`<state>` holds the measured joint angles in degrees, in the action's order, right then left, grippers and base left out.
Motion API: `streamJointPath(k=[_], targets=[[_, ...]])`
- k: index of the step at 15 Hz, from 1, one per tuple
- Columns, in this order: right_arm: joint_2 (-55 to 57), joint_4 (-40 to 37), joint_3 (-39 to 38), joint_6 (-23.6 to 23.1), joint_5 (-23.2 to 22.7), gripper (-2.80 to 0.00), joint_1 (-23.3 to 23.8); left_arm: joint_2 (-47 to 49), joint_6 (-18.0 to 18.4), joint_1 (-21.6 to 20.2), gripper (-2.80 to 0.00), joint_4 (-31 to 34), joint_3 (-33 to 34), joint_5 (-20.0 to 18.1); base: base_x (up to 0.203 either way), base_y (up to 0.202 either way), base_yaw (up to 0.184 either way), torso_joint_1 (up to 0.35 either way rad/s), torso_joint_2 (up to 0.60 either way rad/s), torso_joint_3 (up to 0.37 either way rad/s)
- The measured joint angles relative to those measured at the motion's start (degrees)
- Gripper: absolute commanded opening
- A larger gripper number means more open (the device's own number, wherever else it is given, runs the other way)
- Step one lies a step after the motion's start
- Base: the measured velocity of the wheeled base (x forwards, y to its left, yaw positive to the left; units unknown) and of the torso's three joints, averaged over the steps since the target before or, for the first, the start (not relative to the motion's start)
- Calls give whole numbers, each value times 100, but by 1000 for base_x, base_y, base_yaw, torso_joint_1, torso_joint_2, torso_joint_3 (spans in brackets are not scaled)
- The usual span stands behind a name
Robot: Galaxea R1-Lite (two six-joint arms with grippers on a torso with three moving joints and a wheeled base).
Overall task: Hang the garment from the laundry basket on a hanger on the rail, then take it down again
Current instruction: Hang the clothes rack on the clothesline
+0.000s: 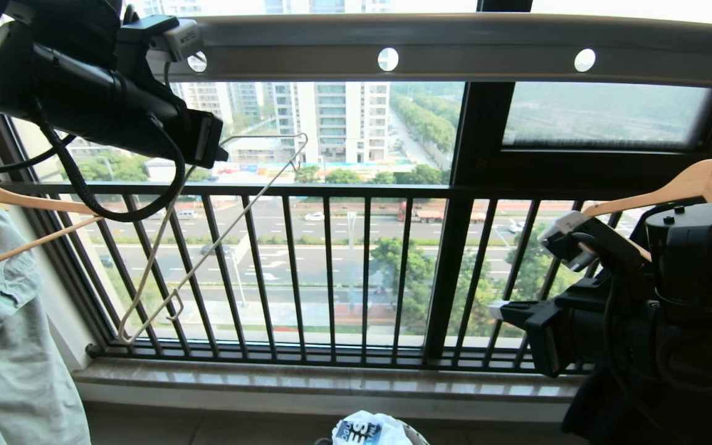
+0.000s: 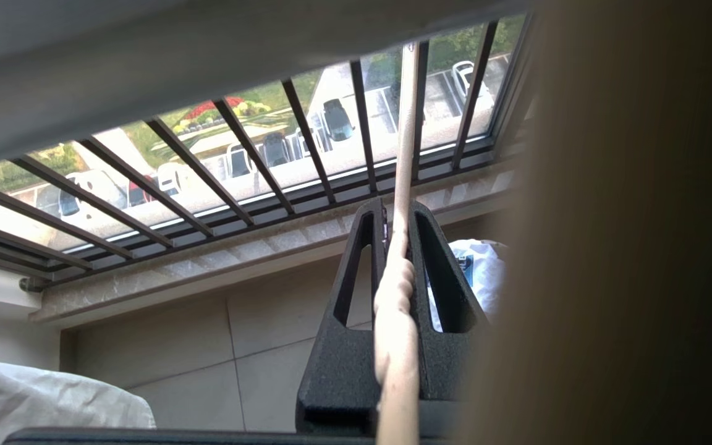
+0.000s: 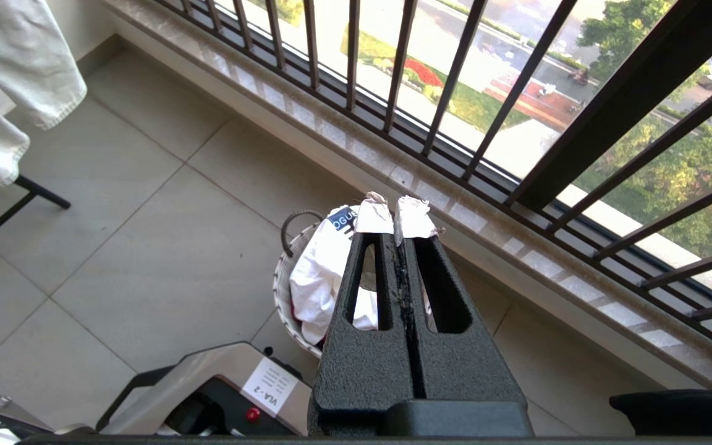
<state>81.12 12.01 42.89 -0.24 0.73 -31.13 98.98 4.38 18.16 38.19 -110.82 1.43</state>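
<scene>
**Op:** Left gripper (image 2: 396,247) sits high at my left, just under the rail (image 1: 455,46), fingers clamped on the twisted neck of the hanger (image 1: 207,247). The hanger's frame dangles tilted in front of the window railing (image 1: 331,272), its low corner close to the bars; whether it touches them I can't tell.

**Obs:** And the garment?

**Op:** Bunched in the laundry basket (image 3: 282,290) on the floor below the sill (image 1: 331,380), blue logo patch facing up. Right gripper (image 3: 398,213) hangs well above it, fingers pressed together, holding nothing.

**Obs:** Handling notes?

**Op:** I judge the hanger light and springy, thin wire (it will swing and twist about a neck grip), so I'd move it slowly. The shirt looks soft and limp, with no stiffness to push against; I'd pinch a raised fold near the collar or shoulder, not the logo patch, and expect it to drape and trail.

**Obs:** Room to move?

**Op:** Open air across the middle, between the rail and the sill. Snags: the railing bars behind the hanger, a wooden hanger (image 1: 22,201) with a pale denim garment (image 1: 4,346) at my left, another wooden hanger (image 1: 683,185) right beside the right arm. The basket is near the sill, so the lift should come toward me.
</scene>
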Motion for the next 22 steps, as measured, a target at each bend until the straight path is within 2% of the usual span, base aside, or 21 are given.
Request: streamJointPath(k=[9, 15, 22], targets=[[16, 97, 0, -2, -11, -280, 11, -87, -43, 11, -280, 26, 181, -19, 0, 0, 0, 0, 0, 0], [16, 98, 0, -5, -11, -280, 13, -351, -41, 9, -280, 15, 575, -16, 0, 0, 0, 0, 0, 0], [16, 100, 0, -6, -11, -280, 12, -405, -37, 11, -280, 23, 622, -13, 0, 0, 0, 0, 0, 0]])
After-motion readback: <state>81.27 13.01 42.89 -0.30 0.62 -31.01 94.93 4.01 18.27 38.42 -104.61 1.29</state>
